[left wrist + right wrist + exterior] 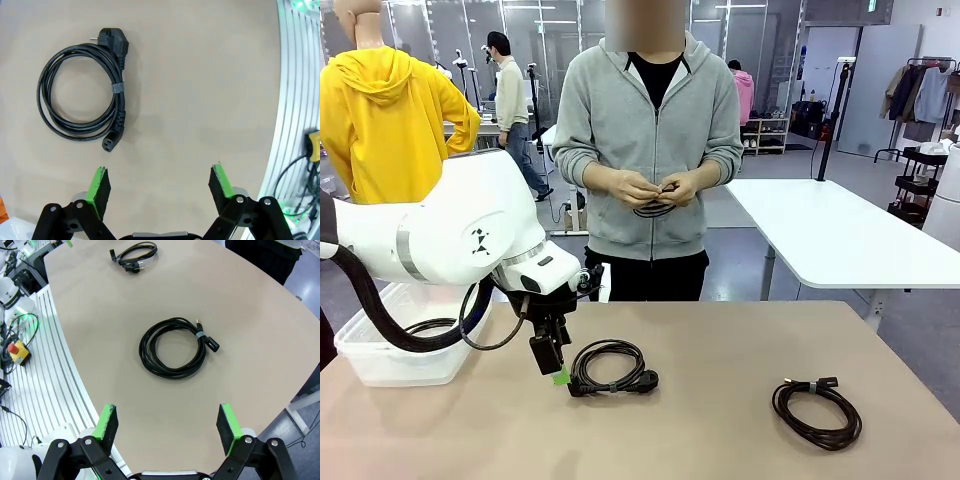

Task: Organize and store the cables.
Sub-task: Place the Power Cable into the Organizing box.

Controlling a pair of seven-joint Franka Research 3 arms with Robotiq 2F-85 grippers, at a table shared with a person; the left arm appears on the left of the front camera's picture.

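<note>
Front: black plug-end coil (610, 368) flat on worktop (720, 340), beside left end effector (558, 372); second coil (817, 410) well right; third coil (655, 209) in person's hands (632, 187). Clear bin (370, 362) at left, contents unclear.
Left wrist: jaws spread, empty.
Right wrist: right end effector (167, 427) released, second coil ahead.

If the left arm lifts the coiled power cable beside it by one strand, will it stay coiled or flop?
Probably stays coiled: a band binds the loops of the power cable. It likely sags, being thin. The chunky plug may swing.
</note>
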